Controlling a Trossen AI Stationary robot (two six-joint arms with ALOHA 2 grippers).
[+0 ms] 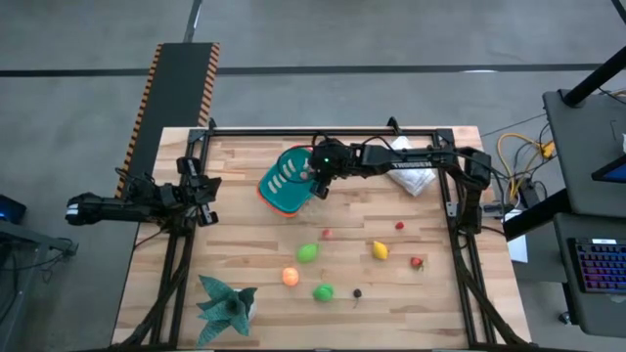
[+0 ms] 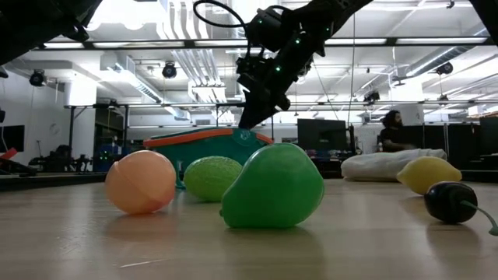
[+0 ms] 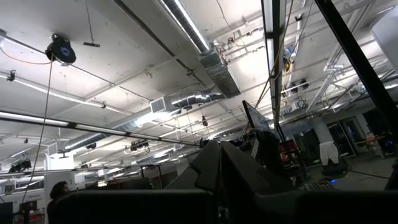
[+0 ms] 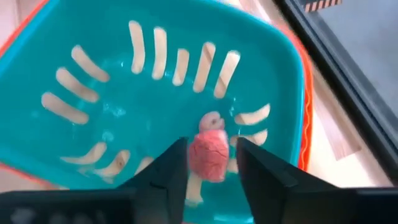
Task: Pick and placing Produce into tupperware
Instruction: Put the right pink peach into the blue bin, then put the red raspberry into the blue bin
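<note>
Small pinkish-red bumpy toy fruit is being let go from between the right gripper fingers, jaws opening, directly over the teal rounded plastic tub w/ orange rim and pale slots at the table's far side. Tub looks tipped, so a release from here could bounce the piece out over the rim, or roll it to the slotted wall. Rest of produce, e.g. green pear-shaped piece, lies well apart toward the near side; left gripper parked off the table's left edge, its fingers shut.
</note>
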